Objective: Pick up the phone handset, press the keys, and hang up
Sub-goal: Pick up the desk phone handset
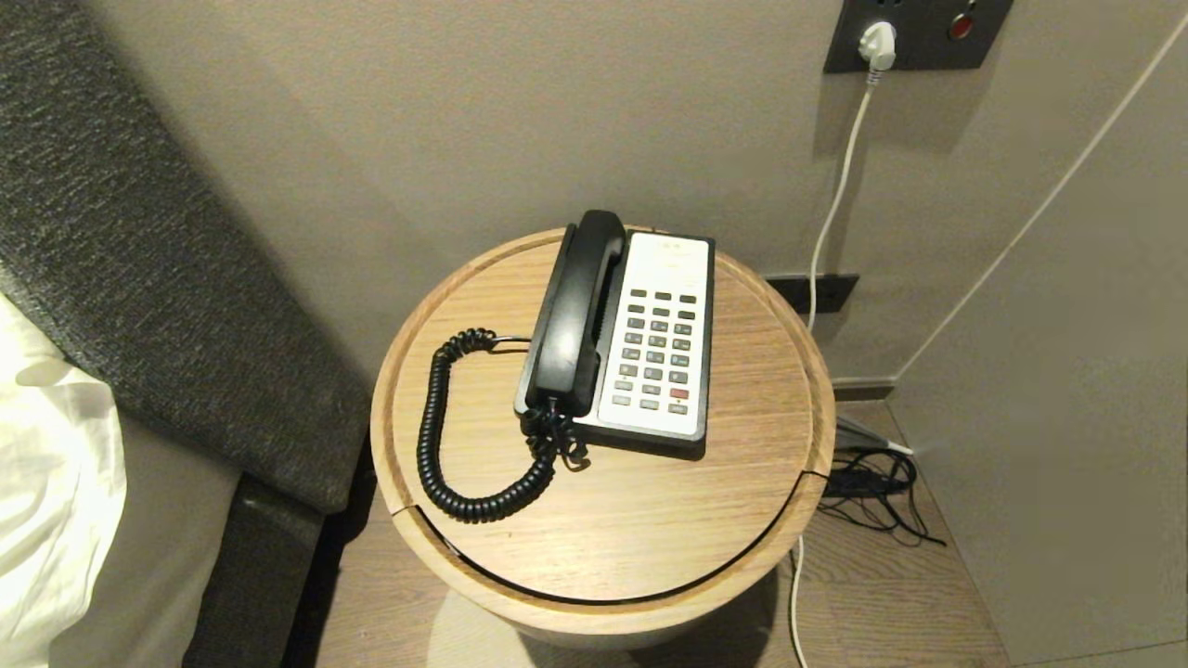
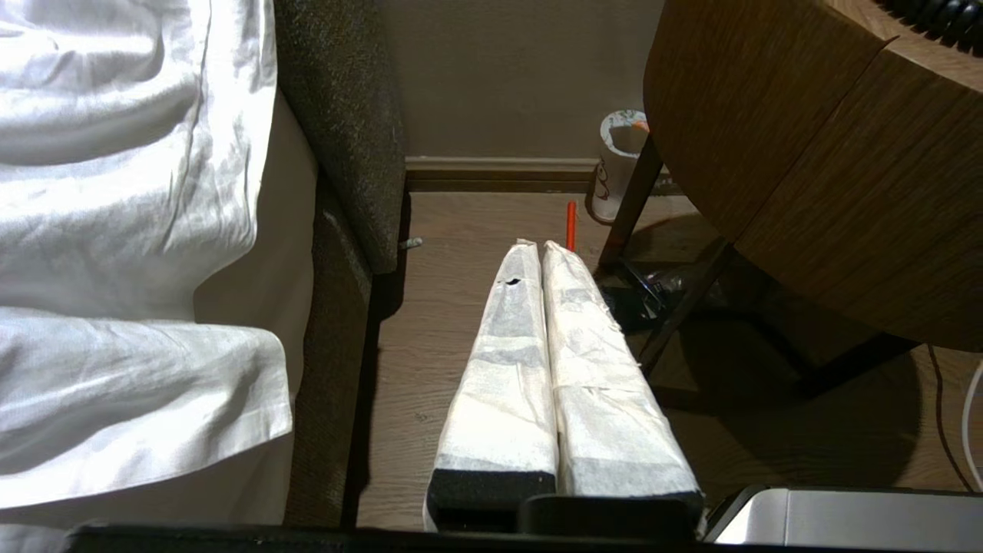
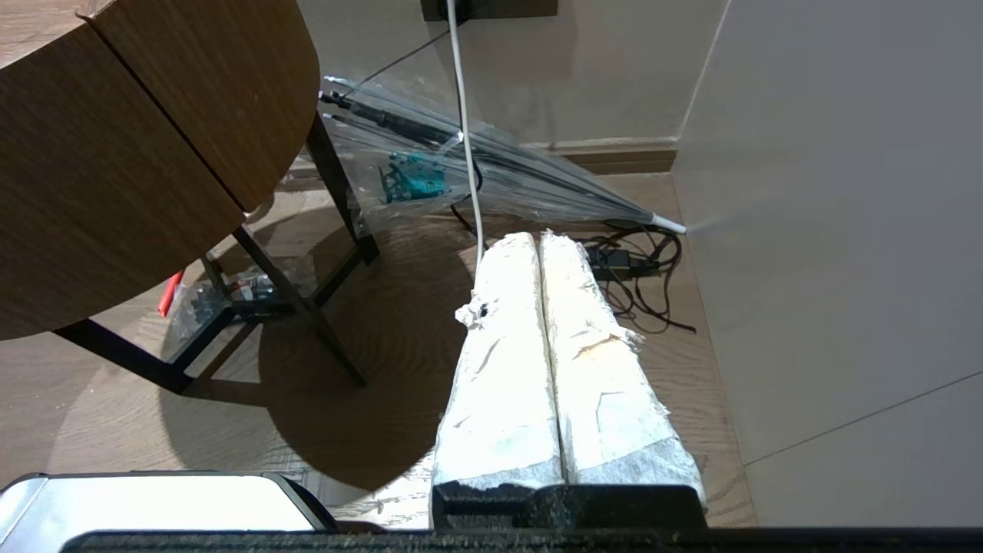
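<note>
Handset [image 1: 577, 311] first, operator: you are looking at it lying in its cradle along the left side of the phone base [image 1: 657, 339], its long black body running front to back, untouched by either arm. Its coiled cord [image 1: 444, 436] is leaving the near end of the receiver, bunching there in a small tangle, then looping out to the left across the wood and curling back toward the base. The grey keys [image 1: 659, 348] are sitting in rows on the white face to the right of the receiver, with one red key in the lowest rows.

You are seeing the phone resting toward the back of a round wooden table [image 1: 603, 520], which is standing beside a dark upholstered headboard [image 1: 158, 278] and white bedding [image 1: 51, 464]. A white plug [image 1: 877, 44] is sitting in a wall socket plate behind, its cable dropping to the floor where black wires are lying tangled.

Neither arm is showing from the head camera. Your left gripper [image 2: 541, 246] is hanging low beside the table, over the floor between bed and table leg, its two white-wrapped fingers pressed together with nothing between them. Your right gripper [image 3: 537, 236] is hanging low on the table's other side, over the floor near a folded clear umbrella [image 3: 491, 165], its fingers likewise pressed together and empty.
</note>
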Tool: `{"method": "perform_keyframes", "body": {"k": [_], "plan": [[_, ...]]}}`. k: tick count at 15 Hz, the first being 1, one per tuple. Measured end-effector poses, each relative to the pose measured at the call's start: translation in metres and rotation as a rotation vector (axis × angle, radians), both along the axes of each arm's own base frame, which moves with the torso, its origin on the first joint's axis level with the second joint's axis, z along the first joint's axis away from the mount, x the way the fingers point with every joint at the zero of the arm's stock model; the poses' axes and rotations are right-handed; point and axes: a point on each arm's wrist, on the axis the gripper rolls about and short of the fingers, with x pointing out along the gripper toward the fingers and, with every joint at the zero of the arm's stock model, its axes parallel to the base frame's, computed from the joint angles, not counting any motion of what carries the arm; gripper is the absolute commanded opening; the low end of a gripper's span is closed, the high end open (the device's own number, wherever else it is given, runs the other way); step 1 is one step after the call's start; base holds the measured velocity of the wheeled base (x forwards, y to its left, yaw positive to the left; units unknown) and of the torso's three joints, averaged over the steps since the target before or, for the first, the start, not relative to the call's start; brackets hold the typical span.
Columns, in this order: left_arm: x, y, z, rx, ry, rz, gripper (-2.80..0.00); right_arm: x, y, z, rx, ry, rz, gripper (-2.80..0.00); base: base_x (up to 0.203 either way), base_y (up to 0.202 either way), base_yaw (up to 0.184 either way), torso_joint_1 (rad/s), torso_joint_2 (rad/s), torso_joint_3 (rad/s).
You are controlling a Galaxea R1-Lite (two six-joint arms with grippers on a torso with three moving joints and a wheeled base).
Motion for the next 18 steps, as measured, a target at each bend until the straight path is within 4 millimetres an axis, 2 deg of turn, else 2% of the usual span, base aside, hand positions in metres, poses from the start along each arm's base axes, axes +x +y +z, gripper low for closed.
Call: {"method": "perform_keyframes", "body": {"k": [5,7,8,9,11,13,15,18], "plan": [[-0.001,0.0,0.002,0.053,0.001,-0.006,-2.8,0.0,0.0,0.0,0.0,0.0,0.0,-2.8,0.0,0.0,0.0,0.0,0.0,0.0],[-0.006,0.0,0.017,0.065,-0.035,-0.011,-2.8,0.0,0.0,0.0,0.0,0.0,0.0,-2.8,0.0,0.0,0.0,0.0,0.0,0.0],[-0.012,0.0,0.033,0.068,-0.062,-0.019,-2.8,0.0,0.0,0.0,0.0,0.0,0.0,-2.8,0.0,0.0,0.0,0.0,0.0,0.0],[-0.021,-0.001,0.054,0.07,-0.088,-0.034,-2.8,0.0,0.0,0.0,0.0,0.0,0.0,-2.8,0.0,0.0,0.0,0.0,0.0,0.0],[-0.044,-0.002,0.108,0.075,-0.138,-0.088,-2.8,0.0,0.0,0.0,0.0,0.0,-0.001,-2.8,0.0,0.0,0.0,0.0,0.0,0.0],[-0.053,-0.004,0.166,0.079,-0.118,-0.159,-2.8,0.0,0.0,0.0,0.0,0.0,0.0,-2.8,0.0,0.0,0.0,0.0,0.0,0.0],[-0.036,-0.005,0.227,0.092,-0.074,-0.211,-2.8,0.0,0.0,0.0,0.001,0.0,0.0,-2.8,0.0,0.0,0.0,0.0,0.0,0.0],[0.021,-0.006,0.304,0.116,-0.03,-0.274,-2.8,0.0,0.0,0.0,0.0,0.0,0.0,-2.8,0.0,0.0,0.0,0.0,0.0,0.0]]}}
